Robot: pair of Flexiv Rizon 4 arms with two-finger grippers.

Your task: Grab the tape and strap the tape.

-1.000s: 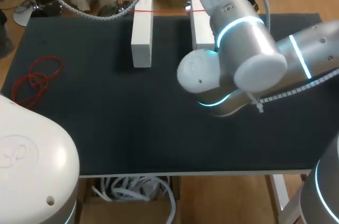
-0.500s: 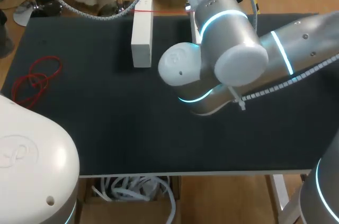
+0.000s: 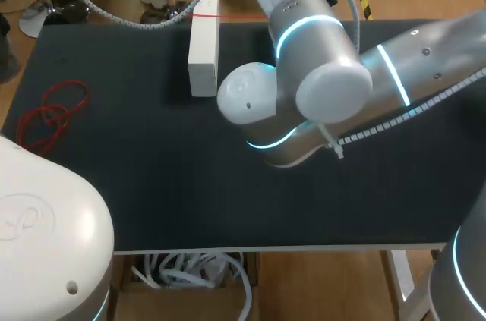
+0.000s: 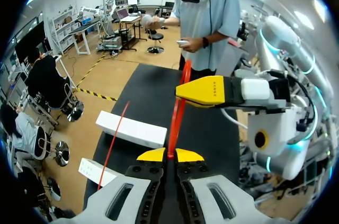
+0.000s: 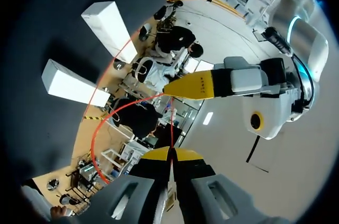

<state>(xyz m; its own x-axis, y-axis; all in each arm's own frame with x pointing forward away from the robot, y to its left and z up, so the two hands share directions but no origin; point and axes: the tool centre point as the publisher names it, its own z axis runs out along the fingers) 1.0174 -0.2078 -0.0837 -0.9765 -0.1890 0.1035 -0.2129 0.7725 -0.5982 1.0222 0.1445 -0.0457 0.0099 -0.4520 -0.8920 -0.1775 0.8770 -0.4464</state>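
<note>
Tape, red and thin, runs straight from left gripper, fingers pinched shut on it, up to right gripper, whose fingers are likewise closed on the strand. Another red stretch crosses two white blocks on the dark surface. Loose red coil lies near the surface's left edge.

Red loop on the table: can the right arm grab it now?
Probably not yet. The right tool is shut on the red tape, so it has no free grip. The red loop lies near the table's left edge; the right arm is over the middle.
</note>
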